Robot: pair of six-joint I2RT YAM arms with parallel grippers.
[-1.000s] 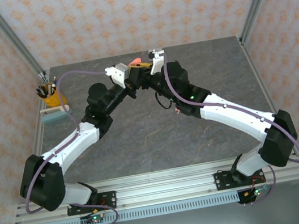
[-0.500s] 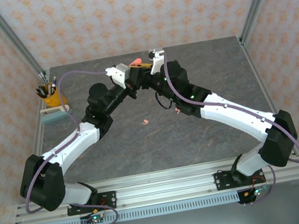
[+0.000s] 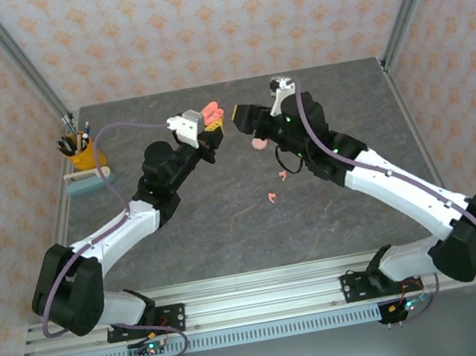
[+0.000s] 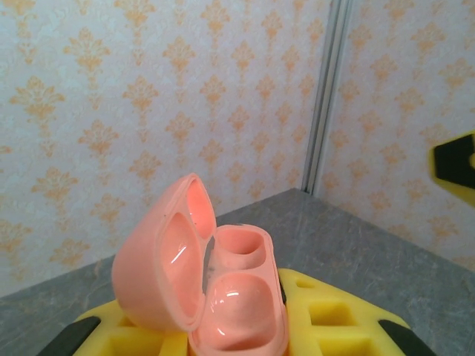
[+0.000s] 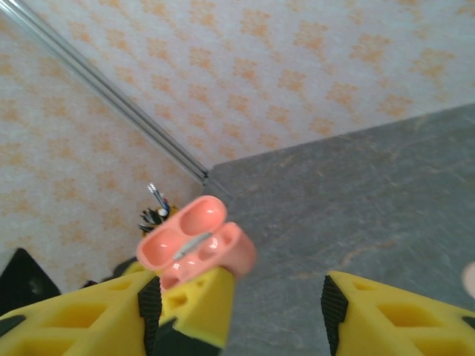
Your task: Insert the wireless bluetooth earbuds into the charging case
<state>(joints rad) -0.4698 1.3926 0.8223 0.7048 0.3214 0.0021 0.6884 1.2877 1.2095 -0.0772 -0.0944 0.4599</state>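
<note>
My left claw (image 4: 239,335) is clenched on the charging case (image 4: 231,293), lid open, held above the counter (image 3: 201,230); both its wells look bare. My right claw (image 5: 271,297) stands released nearby. Two earbuds lie on the counter.

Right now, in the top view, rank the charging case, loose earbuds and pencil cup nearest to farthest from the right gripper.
1. charging case, beside the right gripper
2. loose earbuds, on the table, nearer the bases
3. pencil cup, far left

The charging case (image 4: 223,300) is glossy, smooth plastic, the yellow fingers (image 4: 349,334) matt, the table (image 3: 229,234) matt stone-look.
</note>
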